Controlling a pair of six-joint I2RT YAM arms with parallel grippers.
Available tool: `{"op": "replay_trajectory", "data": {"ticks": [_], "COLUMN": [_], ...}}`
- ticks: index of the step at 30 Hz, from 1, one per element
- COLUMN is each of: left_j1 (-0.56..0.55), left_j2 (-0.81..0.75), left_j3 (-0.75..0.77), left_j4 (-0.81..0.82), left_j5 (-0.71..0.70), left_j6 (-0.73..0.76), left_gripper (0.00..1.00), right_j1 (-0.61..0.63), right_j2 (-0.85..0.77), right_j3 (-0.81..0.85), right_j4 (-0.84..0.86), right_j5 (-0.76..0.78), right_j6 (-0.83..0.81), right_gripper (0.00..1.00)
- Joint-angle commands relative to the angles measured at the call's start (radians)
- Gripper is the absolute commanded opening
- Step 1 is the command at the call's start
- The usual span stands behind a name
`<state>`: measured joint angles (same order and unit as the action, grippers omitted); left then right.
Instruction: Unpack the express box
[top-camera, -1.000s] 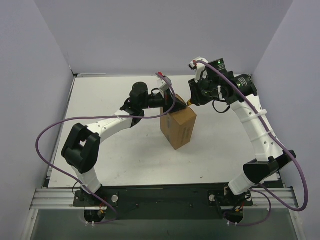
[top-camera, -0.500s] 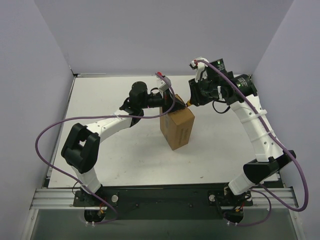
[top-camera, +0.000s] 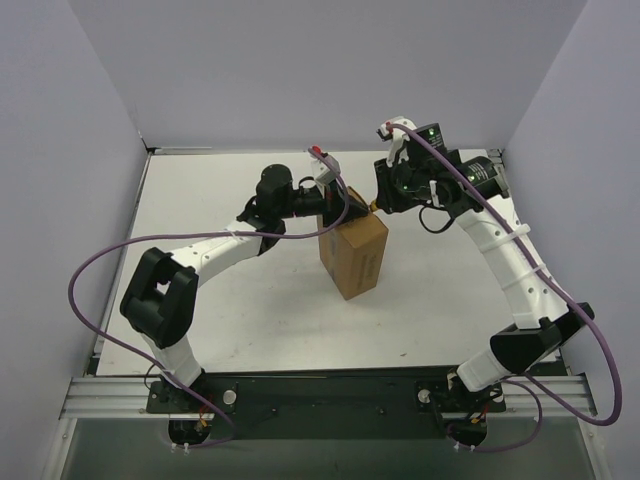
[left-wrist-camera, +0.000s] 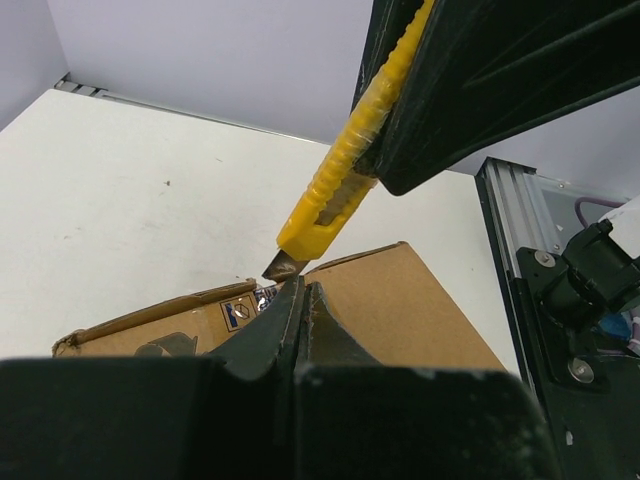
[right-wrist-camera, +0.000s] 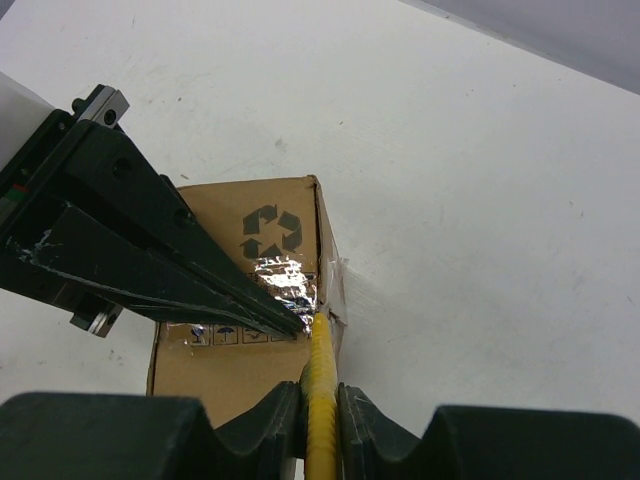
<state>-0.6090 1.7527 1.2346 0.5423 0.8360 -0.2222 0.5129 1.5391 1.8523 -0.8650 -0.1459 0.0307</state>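
Note:
The express box is a brown carton standing in the middle of the table, with clear tape over its far top edge. My left gripper is shut with nothing between its fingers, and its tips rest on the box's top by the tape. My right gripper is shut on the yellow utility knife. The knife's blade tip touches the taped corner edge of the box, right beside the left fingertips. No white label shows.
The white table is walled by grey panels on three sides. A black rail with both arm bases runs along the near edge. The arms' purple cables loop out at either side.
My right wrist has shifted slightly left toward the box with the knife. The left gripper and the box have hardly moved.

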Motion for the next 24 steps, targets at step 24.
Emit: {"op": "replay_trajectory", "data": {"ticks": [24], "left_j1": [0.025], "left_j2": [0.05], "left_j3": [-0.133], "left_j4": [-0.541], "left_j5": [0.071], "left_j6": [0.293], "left_gripper": [0.0], "right_j1": [-0.036], "right_j2": [-0.114], "right_j3": [-0.097], "right_j4": [0.011], "right_j5": [0.206], "right_j6": [-0.189], "right_gripper": [0.0]}}
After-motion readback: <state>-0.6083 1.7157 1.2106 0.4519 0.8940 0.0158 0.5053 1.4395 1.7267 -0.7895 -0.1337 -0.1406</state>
